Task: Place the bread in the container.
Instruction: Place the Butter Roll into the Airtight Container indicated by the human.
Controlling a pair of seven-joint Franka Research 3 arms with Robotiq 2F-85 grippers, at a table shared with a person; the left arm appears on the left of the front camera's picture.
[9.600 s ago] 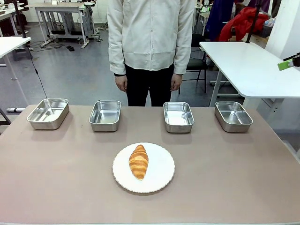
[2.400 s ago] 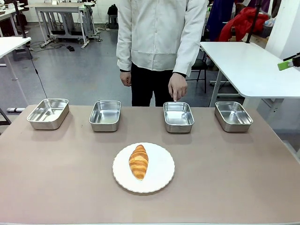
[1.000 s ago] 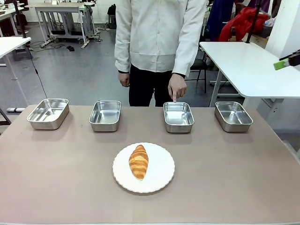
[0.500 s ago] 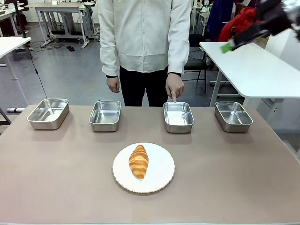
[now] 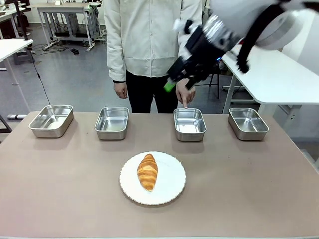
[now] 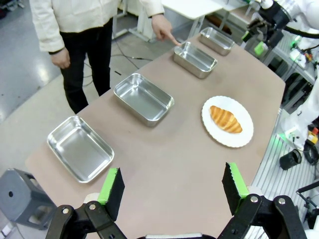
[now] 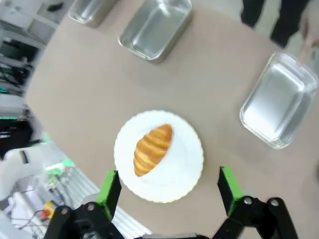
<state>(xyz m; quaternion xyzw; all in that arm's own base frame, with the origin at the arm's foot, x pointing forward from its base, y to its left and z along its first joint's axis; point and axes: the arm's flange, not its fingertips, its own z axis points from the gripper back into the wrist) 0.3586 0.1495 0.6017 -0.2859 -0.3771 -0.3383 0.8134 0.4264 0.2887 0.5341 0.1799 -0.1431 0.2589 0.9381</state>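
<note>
The bread (image 5: 147, 171), a golden-brown ridged croissant, lies on a round white plate (image 5: 172, 188) at the table's middle. Four steel pans stand in a row along the far edge. A person's hand (image 5: 186, 95) points a finger at the third pan from the left, the container (image 5: 190, 124). My right gripper (image 5: 177, 82) hangs high in front of that hand, above the container. In the right wrist view it (image 7: 168, 188) is open and empty, with the bread (image 7: 152, 143) and container (image 7: 278, 107) far below. My left gripper (image 6: 172, 184) is open and empty, high over the table's left end.
The other pans stand at far left (image 5: 51, 120), left of middle (image 5: 111, 122) and far right (image 5: 247, 123). The person stands at the far edge behind the pans. A white side table (image 5: 269, 74) stands beyond the right corner.
My right arm has swung in from the upper right to above the third pan, in front of the person. The person's finger stays on that pan's far rim. The bread has not moved.
</note>
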